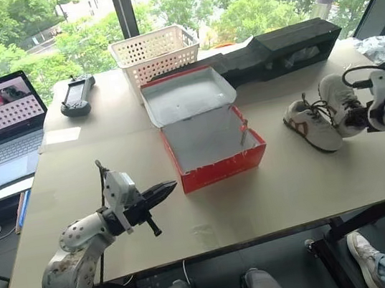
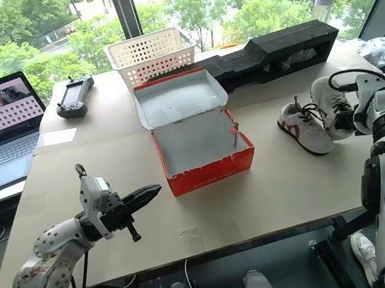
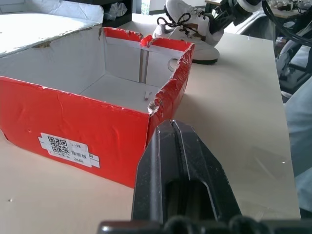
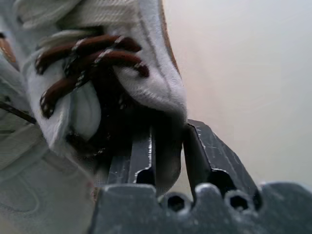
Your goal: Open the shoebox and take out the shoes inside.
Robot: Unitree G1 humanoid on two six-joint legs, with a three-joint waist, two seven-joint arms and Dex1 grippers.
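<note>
The red shoebox (image 1: 218, 170) stands open in the middle of the table, its lid (image 1: 186, 94) folded back and its grey-white inside bare. Both white shoes lie on the table to its right: one (image 1: 311, 126) flat on its sole, the other (image 1: 338, 97) tilted against my right gripper (image 1: 357, 118). In the right wrist view the collar of that shoe (image 4: 146, 92) sits between the parted fingers of the right gripper (image 4: 168, 139). My left gripper (image 1: 164, 189) hovers shut, empty, just left of the box's front corner (image 3: 156, 105).
A white lattice basket (image 1: 155, 52) and a long black foam block (image 1: 287, 46) stand behind the box. A laptop (image 1: 1, 122), a black controller (image 1: 76, 94) and a paper sheet (image 1: 61, 135) are at the left. Crumpled plastic (image 1: 381, 47) lies at the far right.
</note>
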